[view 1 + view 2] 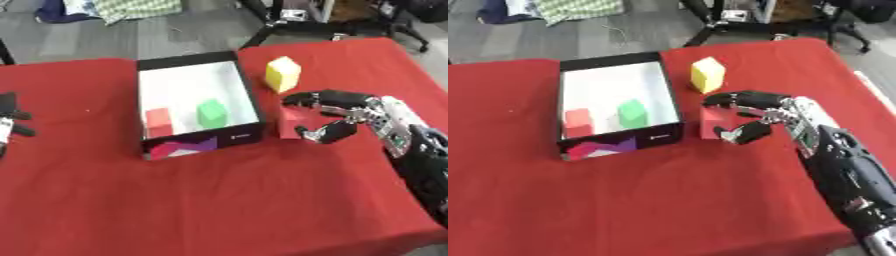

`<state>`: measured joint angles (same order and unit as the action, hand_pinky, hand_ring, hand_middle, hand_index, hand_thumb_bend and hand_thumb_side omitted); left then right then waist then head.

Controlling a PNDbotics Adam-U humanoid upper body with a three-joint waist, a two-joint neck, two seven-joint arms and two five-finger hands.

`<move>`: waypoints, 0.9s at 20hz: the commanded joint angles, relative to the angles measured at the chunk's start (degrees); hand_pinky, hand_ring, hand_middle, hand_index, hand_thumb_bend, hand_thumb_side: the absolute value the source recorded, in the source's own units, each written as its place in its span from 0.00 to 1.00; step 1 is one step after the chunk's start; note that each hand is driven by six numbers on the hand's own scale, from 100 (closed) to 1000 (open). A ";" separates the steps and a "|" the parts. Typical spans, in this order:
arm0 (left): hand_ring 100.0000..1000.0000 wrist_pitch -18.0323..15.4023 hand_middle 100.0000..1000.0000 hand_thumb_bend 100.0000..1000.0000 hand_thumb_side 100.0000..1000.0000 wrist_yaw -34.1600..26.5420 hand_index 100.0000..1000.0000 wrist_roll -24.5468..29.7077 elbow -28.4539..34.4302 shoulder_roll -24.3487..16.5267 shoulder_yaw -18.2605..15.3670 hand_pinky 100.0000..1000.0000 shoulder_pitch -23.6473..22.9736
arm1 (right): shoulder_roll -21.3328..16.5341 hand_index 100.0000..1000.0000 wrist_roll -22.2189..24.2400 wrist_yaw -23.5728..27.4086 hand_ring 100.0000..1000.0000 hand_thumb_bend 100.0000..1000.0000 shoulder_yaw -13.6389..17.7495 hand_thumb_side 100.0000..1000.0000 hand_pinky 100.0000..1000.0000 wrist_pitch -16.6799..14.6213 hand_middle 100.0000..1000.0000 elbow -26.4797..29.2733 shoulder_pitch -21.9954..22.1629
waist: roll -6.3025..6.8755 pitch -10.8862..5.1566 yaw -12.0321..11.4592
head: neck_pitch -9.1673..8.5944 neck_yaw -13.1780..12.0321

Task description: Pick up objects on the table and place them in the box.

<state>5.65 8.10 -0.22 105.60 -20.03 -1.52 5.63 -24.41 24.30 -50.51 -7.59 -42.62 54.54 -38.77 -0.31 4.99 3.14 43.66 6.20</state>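
Status from my station: two items already sit inside the open black-walled cardboard box [248, 95], a small red cube [158, 119] and a green block [211, 113]. Two remain on the red-covered tabletop [219, 200]. My right hand [765, 116] has its fingers [732, 97] and thumb open around a red block [710, 121] just beside the box's right wall (not yet lifted, as I judge it). A yellow foam cube [283, 74] stands untouched behind it. My left hand [9, 122] idles at the left edge; I cannot tell its finger state.
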 commanded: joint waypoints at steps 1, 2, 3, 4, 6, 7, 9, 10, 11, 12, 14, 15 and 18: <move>0.48 -0.06 0.56 0.13 0.86 0.44 0.87 0.13 0.58 -0.34 -0.01 0.76 0.31 | -0.23 0.98 -2.37 -2.96 0.88 0.00 0.97 0.46 1.00 -0.60 0.76 -1.69 -0.77 | 0.49 -1.22 -0.03 | -0.37 0.30; 0.48 -0.05 0.56 0.13 0.86 0.46 0.87 0.12 0.58 -0.31 -0.01 0.76 0.30 | -0.07 0.98 -3.60 -3.48 0.85 0.00 1.11 0.39 1.00 -0.54 0.72 -1.95 -0.83 | 0.49 -1.23 -0.04 | -0.39 0.35; 0.48 -0.04 0.56 0.13 0.87 0.48 0.87 0.12 0.57 -0.29 0.01 0.76 0.29 | 0.02 0.97 -4.77 -3.96 0.80 0.00 1.18 0.20 0.99 -0.51 0.62 -2.14 -0.86 | 0.49 -1.23 -0.04 | -0.40 0.39; 0.48 -0.05 0.56 0.13 0.87 0.48 0.87 0.12 0.57 -0.25 0.02 0.76 0.28 | 0.12 0.96 -6.20 -4.26 0.77 0.00 1.36 0.07 0.98 -0.39 0.54 -2.16 -0.89 | 0.50 -1.23 -0.05 | -0.42 0.44; 0.48 -0.04 0.56 0.12 0.87 0.47 0.87 0.09 0.54 -0.16 0.03 0.76 0.26 | 0.33 0.93 -9.40 -4.12 0.73 0.00 1.72 0.04 0.96 -0.02 0.43 -1.96 -0.85 | 0.50 -1.23 -0.07 | -0.49 0.45; 0.48 -0.03 0.56 0.12 0.87 0.46 0.87 0.08 0.53 -0.13 0.05 0.76 0.25 | 0.36 0.92 -10.86 -3.86 0.71 0.00 1.79 0.03 0.96 0.19 0.38 -1.74 -0.85 | 0.50 -1.22 -0.08 | -0.53 0.44; 0.48 -0.04 0.56 0.12 0.87 0.46 0.87 0.09 0.51 -0.04 0.07 0.76 0.22 | 0.40 0.91 -13.25 -2.76 0.69 0.00 1.89 0.03 0.96 0.63 0.33 -1.02 -0.89 | 0.51 -1.20 -0.12 | -0.55 0.40; 0.48 -0.04 0.56 0.12 0.87 0.46 0.87 0.06 0.49 0.01 0.05 0.76 0.22 | 0.44 0.91 -14.06 -1.81 0.68 0.00 1.96 0.02 0.96 0.72 0.32 -0.43 -1.05 | 0.52 -1.20 -0.14 | -0.59 0.36; 0.48 -0.03 0.56 0.12 0.87 0.46 0.87 0.03 0.49 0.04 0.03 0.76 0.22 | 0.43 0.91 -14.59 -0.67 0.68 0.00 2.02 0.02 0.96 0.78 0.32 0.30 -1.29 | 0.54 -1.20 -0.17 | -0.58 0.28; 0.48 -0.04 0.56 0.12 0.87 0.45 0.87 0.01 0.49 0.07 0.02 0.76 0.23 | 0.38 0.91 -14.83 0.60 0.68 0.00 2.10 0.01 0.96 0.86 0.32 1.14 -1.61 | 0.56 -1.21 -0.22 | -0.53 0.21; 0.48 -0.03 0.56 0.12 0.87 0.44 0.87 -0.01 0.48 0.14 0.03 0.76 0.25 | 0.14 0.90 -14.59 3.02 0.69 0.00 2.26 0.00 0.96 1.15 0.32 2.72 -2.66 | 0.63 -1.25 -0.38 | -0.37 0.07; 0.48 -0.03 0.56 0.12 0.87 0.43 0.87 -0.01 0.49 0.16 0.03 0.76 0.27 | -0.04 0.90 -14.23 4.09 0.69 0.00 2.36 0.00 0.95 1.34 0.32 3.38 -3.35 | 0.65 -1.26 -0.49 | -0.31 0.01; 0.48 -0.04 0.56 0.11 0.87 0.36 0.87 0.02 0.48 0.35 0.09 0.76 0.36 | -0.27 0.90 -12.84 7.14 0.69 0.00 2.79 0.00 0.96 1.94 0.32 4.57 -5.67 | 0.66 -1.27 -1.04 | -0.25 -0.02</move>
<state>5.67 8.53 -0.18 105.58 -19.17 -1.32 5.57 -23.00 11.11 -44.89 -5.54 -40.94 57.31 -43.03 -0.31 4.98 2.04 43.66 6.27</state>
